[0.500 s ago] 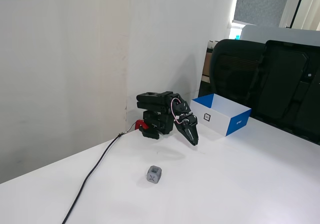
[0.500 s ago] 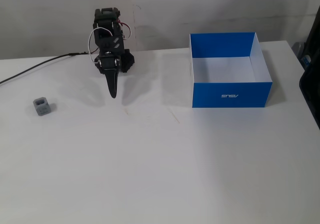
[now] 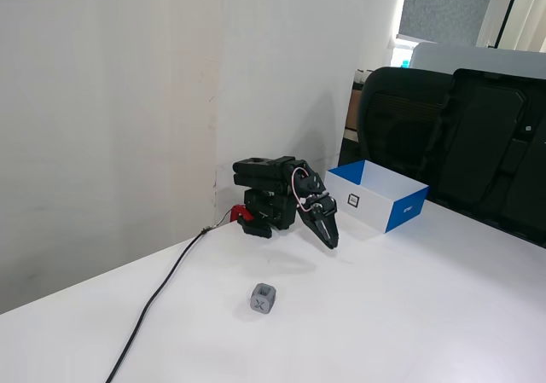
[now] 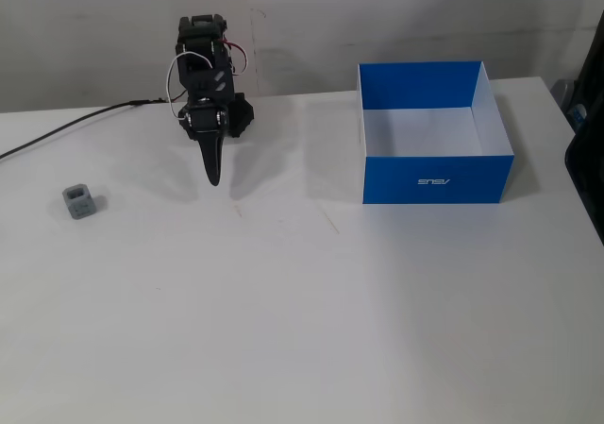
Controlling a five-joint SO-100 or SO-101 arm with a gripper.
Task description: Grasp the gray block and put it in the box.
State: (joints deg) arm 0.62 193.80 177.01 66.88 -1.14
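The gray block (image 3: 263, 298) is a small cube with an X on one face, resting on the white table; it also shows at the left in a fixed view (image 4: 78, 201). The box (image 3: 401, 215) is open-topped, blue and white, with a small square label on its white side; a fixed view shows it empty at the right (image 4: 439, 176). My black gripper (image 3: 331, 240) hangs folded near the arm's base, fingers together and pointing down, empty. In a fixed view the gripper (image 4: 214, 178) is well right of the block and left of the box.
A black cable (image 3: 162, 298) runs from the arm's base across the table toward the front left. Black chairs (image 3: 452, 136) stand behind the box. A white wall is close behind the arm. The table's right edge (image 4: 578, 160) lies just past the box.
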